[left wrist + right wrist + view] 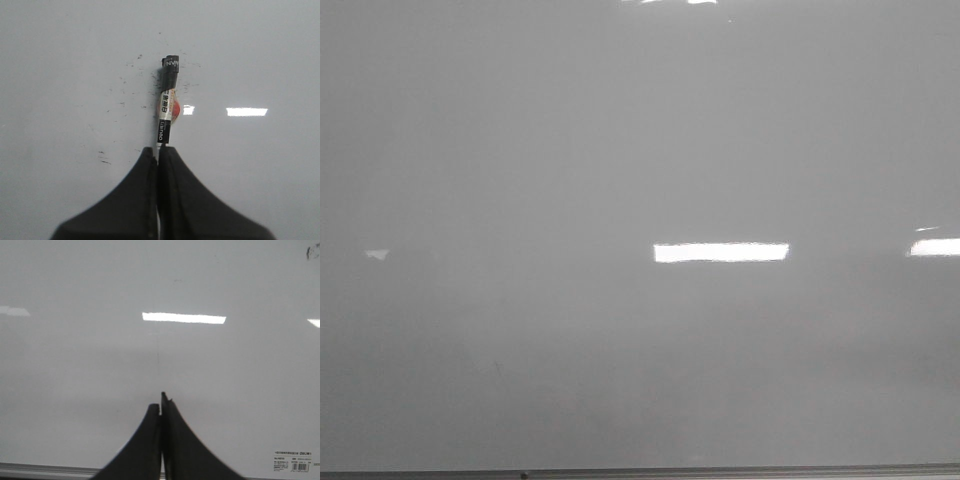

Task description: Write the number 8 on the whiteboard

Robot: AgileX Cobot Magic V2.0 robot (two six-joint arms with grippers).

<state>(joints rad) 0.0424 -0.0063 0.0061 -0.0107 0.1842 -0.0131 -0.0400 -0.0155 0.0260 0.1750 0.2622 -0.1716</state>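
The whiteboard (620, 150) fills the front view, glossy pale grey with bright light reflections; no number 8 shows on it in any view. Neither gripper shows in the front view. In the left wrist view my left gripper (159, 149) is shut on a black and white marker (167, 100) that points away from the fingers over the whiteboard (260, 50); whether its tip touches the board I cannot tell. Small black specks and smudges (125, 95) lie scattered round the marker's far end. In the right wrist view my right gripper (161, 402) is shut and empty over the whiteboard (75, 365).
A thin grey metal edge (720, 470) runs along the board's bottom; it also shows in the right wrist view (45, 470). A small printed label (294, 460) sits on the board near that edge. A dark smudge (312, 252) marks the board at one corner.
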